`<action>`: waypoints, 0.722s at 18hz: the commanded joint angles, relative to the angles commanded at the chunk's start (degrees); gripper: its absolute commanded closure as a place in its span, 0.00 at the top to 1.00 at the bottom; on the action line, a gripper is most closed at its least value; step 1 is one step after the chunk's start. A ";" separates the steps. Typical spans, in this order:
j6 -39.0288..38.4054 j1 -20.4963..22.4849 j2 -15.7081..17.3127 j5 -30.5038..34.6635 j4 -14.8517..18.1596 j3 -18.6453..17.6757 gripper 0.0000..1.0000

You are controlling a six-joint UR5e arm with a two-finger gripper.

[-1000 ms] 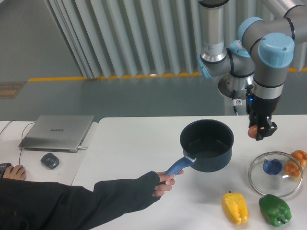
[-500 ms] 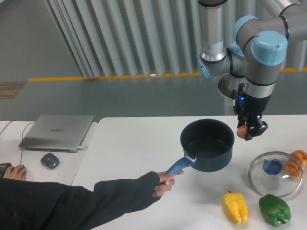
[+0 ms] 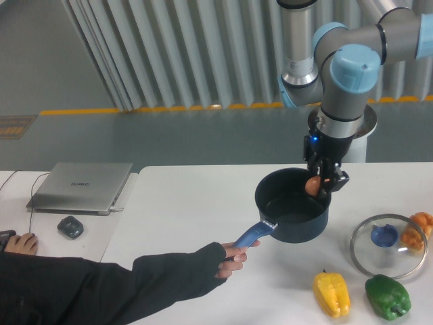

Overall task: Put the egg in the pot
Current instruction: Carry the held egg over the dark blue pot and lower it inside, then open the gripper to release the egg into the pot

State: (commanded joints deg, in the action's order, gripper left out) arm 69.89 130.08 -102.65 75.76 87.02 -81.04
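The dark navy pot [image 3: 292,218] sits on the white table, its blue handle [image 3: 252,235] pointing front-left and held by a person's hand. My gripper [image 3: 316,185] hangs over the pot's right rim, shut on the small brown-orange egg [image 3: 312,185]. The egg hovers just above the pot's opening, inside its right edge.
A person's arm in a dark sleeve [image 3: 101,288] reaches in from the left. A glass lid with a blue knob [image 3: 387,244] lies right of the pot, with a lumpy orange thing [image 3: 417,228] behind it. A yellow pepper [image 3: 331,294] and a green pepper [image 3: 388,296] lie in front. A laptop [image 3: 81,186] and mouse [image 3: 70,227] sit left.
My gripper has carried the egg leftward, from right of the pot to above its right rim. The pot and the hand on its handle have stayed put.
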 joint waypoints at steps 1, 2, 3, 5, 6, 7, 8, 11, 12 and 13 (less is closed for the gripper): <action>-1.32 -0.79 -0.44 0.00 -0.53 -0.09 0.33; -2.11 -1.32 -0.62 0.17 -0.63 -0.09 0.33; -2.21 -1.67 -0.79 0.26 -0.71 -0.09 0.33; -2.21 -1.94 -1.06 0.35 -0.72 -0.44 0.33; -2.21 -2.11 -1.06 0.44 -0.72 -0.53 0.33; -2.21 -2.29 -1.06 0.53 -0.63 -0.70 0.33; -2.21 -2.29 -1.06 0.96 -0.63 -0.70 0.33; -2.21 -2.99 -1.41 1.93 -0.63 -1.49 0.33; -2.21 -3.60 -1.41 2.37 -0.71 -1.84 0.33; -2.30 -3.70 -1.50 2.72 -0.72 -2.11 0.33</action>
State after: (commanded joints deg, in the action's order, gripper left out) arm 67.59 126.39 -104.15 78.48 86.31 -83.14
